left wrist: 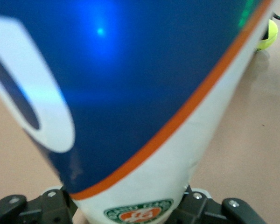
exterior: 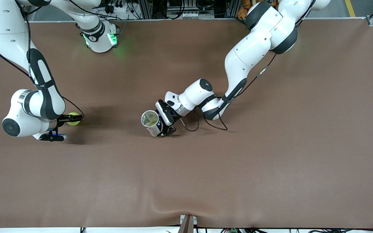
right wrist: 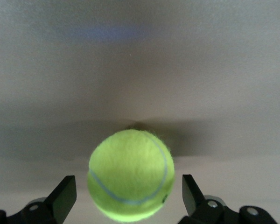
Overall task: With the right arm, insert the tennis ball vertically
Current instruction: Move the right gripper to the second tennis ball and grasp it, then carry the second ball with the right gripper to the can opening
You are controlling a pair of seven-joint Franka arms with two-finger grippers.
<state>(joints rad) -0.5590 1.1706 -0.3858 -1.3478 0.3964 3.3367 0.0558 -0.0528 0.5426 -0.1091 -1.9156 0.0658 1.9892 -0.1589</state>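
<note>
Round green-orange emblem on ball can [left wrist: 144,140]; lettering too blurred to read.

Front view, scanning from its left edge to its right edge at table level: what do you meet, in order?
Right gripper → tennis ball → can → left gripper.

The tennis ball [right wrist: 130,175] looks fuzzy and soft. The can [left wrist: 130,107] is shiny and smooth. The brown table cover [exterior: 238,168] looks dull, like cloth.
</note>
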